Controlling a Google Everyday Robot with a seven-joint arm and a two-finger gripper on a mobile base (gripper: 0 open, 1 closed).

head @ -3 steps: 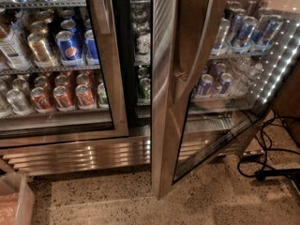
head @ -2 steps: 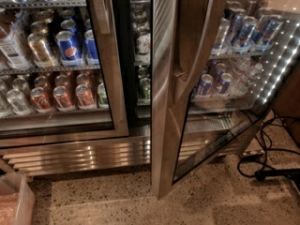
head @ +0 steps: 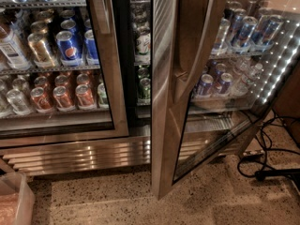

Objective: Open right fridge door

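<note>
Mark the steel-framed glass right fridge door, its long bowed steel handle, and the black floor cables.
right fridge door (head: 161, 125), camera view, steel frame edge
handle (head: 197, 50), camera view, middle of the bow
cables (head: 276, 173), camera view, thick run on floor
gripper: not in view

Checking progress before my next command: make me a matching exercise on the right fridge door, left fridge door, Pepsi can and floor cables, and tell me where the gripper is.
Things: 1 right fridge door; 2 left fridge door; 3 Pepsi can; 4 cables.
States: A shut; B lying on the floor; C swung open; D on a shelf behind glass.
Pairs: 1-C; 2-A; 3-D; 4-B.
The gripper is not in view.
</note>
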